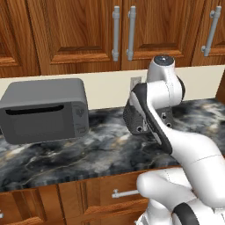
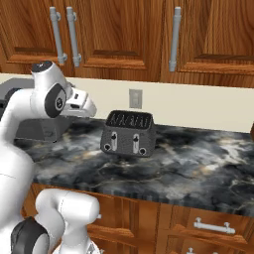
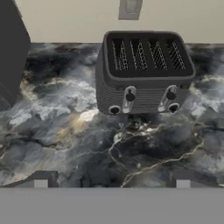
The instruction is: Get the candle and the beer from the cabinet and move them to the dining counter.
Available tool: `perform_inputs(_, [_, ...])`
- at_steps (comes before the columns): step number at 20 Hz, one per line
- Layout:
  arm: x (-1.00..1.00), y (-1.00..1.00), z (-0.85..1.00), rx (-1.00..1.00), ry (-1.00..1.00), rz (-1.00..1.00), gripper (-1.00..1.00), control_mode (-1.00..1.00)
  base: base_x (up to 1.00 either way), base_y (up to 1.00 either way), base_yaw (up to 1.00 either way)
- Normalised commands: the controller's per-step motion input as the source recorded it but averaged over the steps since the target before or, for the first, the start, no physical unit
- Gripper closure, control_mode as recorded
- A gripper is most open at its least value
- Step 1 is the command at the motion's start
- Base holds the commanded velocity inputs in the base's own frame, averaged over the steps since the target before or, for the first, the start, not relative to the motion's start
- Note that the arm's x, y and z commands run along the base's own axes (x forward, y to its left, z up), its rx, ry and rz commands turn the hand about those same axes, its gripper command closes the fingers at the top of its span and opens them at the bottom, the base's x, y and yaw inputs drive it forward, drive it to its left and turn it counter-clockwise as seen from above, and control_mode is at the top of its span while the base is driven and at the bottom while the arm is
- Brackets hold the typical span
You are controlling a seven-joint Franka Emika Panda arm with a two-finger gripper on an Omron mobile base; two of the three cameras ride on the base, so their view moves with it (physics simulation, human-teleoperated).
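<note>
The gripper [image 3: 112, 183] hangs spread wide and empty above the dark marble worktop [image 3: 87, 144], whose near strip lies bare. Farther back, a toaster [image 3: 144, 72] stands near the wall, a microwave [image 1: 44, 110] to its left. Above both, the cabinet [image 2: 124, 34] has its doors closed.

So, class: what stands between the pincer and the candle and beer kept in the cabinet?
The cabinet doors are shut, handles untouched, so they block the way to anything inside. The open pincer hangs low over the worktop, facing the toaster, below those doors.
</note>
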Motion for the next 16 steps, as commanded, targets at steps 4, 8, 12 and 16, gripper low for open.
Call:
perform_inputs(4, [-0.01,0.74,0.43,-0.02,-0.47,-0.03,-1.00,-1.00,0.00,0.00,0.00])
perform_inputs(8, [0.02,0.47,0.47,0.00,-0.43,0.01,-1.00,-1.00,0.00,0.00,0.00])
perform_inputs(12, [0.00,0.05,0.61,0.00,-0.37,0.07,-1.00,-1.00,0.00,0.00,0.00])
perform_inputs(16, [0.06,-0.01,0.65,0.00,-0.29,0.12,-1.00,-1.00,0.00,0.00,0.00])
